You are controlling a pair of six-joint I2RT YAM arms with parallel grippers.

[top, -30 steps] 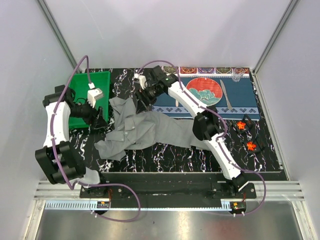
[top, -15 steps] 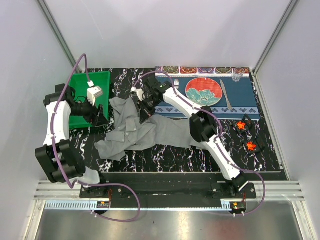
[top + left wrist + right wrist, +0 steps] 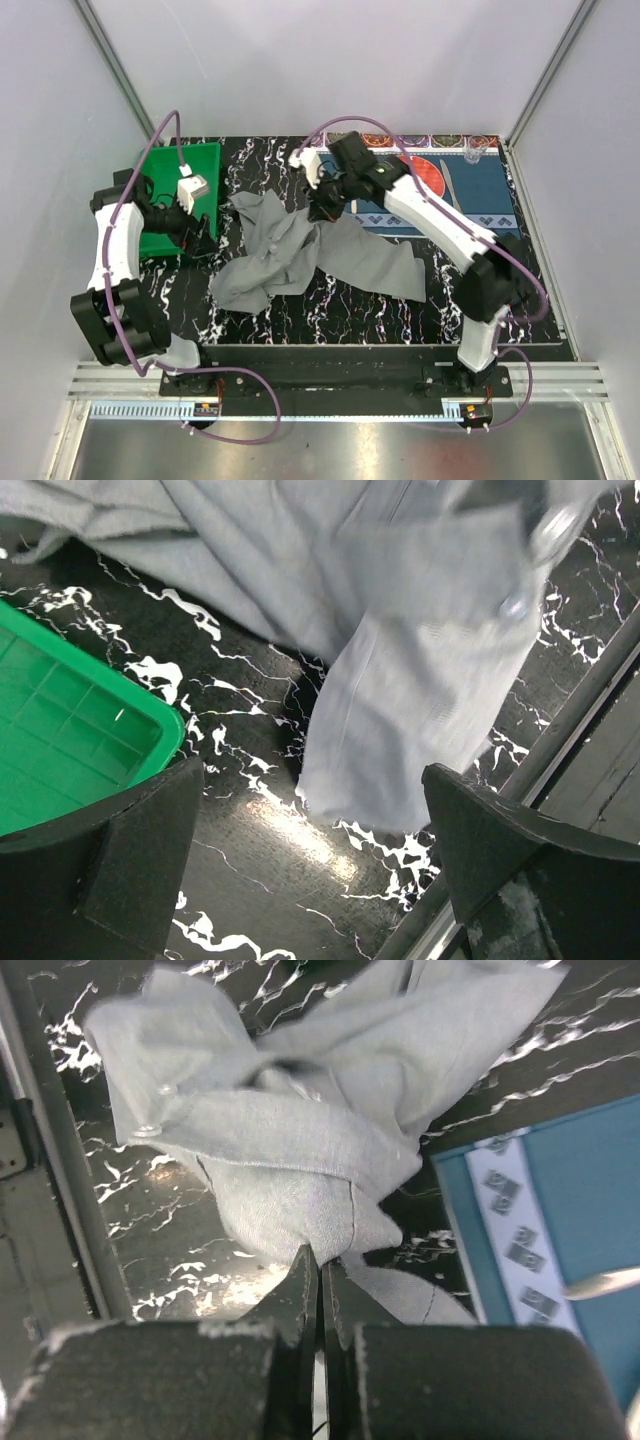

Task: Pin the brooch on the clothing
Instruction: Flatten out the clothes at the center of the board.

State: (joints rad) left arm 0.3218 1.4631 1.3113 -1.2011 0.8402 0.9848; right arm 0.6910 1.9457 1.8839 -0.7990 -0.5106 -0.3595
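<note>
The clothing, a grey shirt (image 3: pixel 300 255), lies crumpled across the middle of the black marbled table. My right gripper (image 3: pixel 322 205) is shut on a fold of the clothing (image 3: pixel 300 1140) near its upper edge. In the right wrist view the gripper (image 3: pixel 322 1260) has its jaws pressed together on the cloth, which hangs bunched from them. My left gripper (image 3: pixel 200 240) stands open at the clothing's left edge. In its own view the gripper (image 3: pixel 315 865) holds nothing, and a buttoned flap of the clothing (image 3: pixel 420 660) lies just ahead of it. I cannot make out the brooch in any view.
A green tray (image 3: pixel 170 195) sits at the back left, its corner (image 3: pixel 60 750) beside my left fingers. A blue placemat (image 3: pixel 470 210) with a red plate (image 3: pixel 428 172), a knife (image 3: pixel 452 190) and a small glass (image 3: pixel 474 152) lies at the back right, under my right arm.
My right gripper has shut on the shirt and drawn it up and to the right, bunching the cloth. My left gripper has opened wider and stayed in place.
</note>
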